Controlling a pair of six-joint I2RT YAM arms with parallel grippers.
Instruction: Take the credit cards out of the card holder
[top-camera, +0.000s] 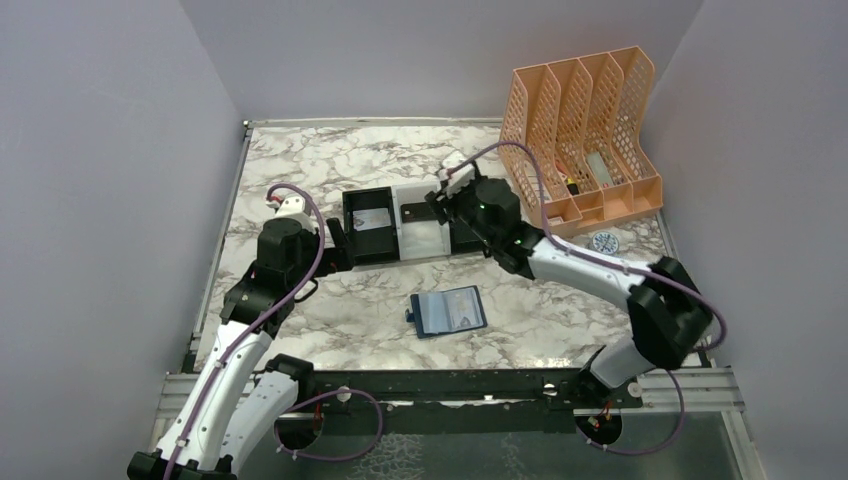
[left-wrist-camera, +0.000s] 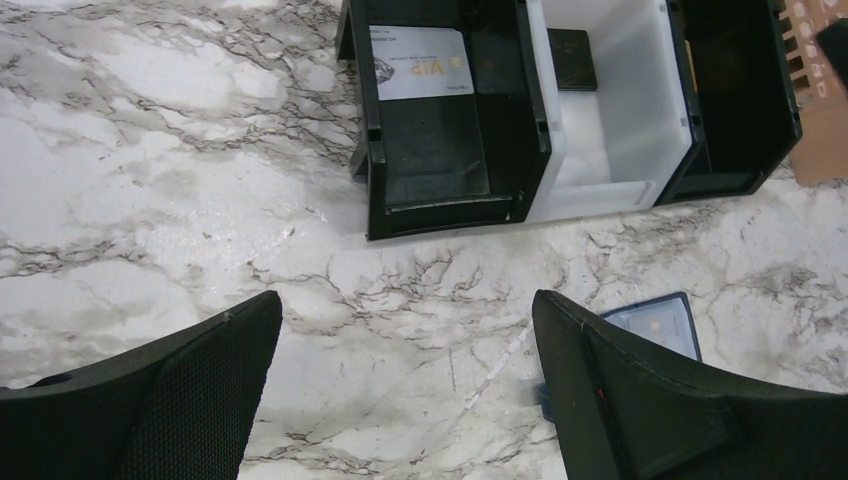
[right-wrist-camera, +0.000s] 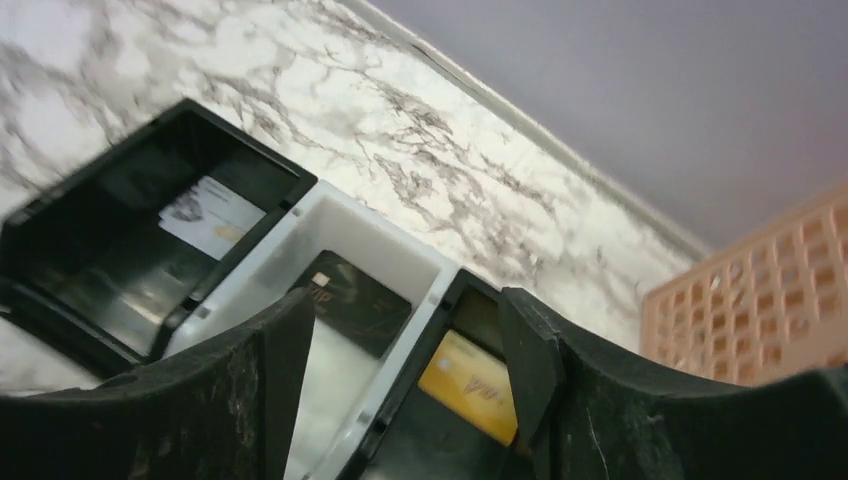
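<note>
As its jaws gape, right arm (top-camera: 570, 262) overhangs tray (top-camera: 421, 238).

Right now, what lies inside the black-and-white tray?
The tray holds three cards: silver card in the left bay, dark card in the white middle, gold card in the right. The right jaws cover part of it.

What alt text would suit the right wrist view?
A three-compartment tray on a marble table holds a silver-grey card, a dark card and a gold card, one per bin. The open right gripper frames the foreground; a peach rack stands at right.
</note>
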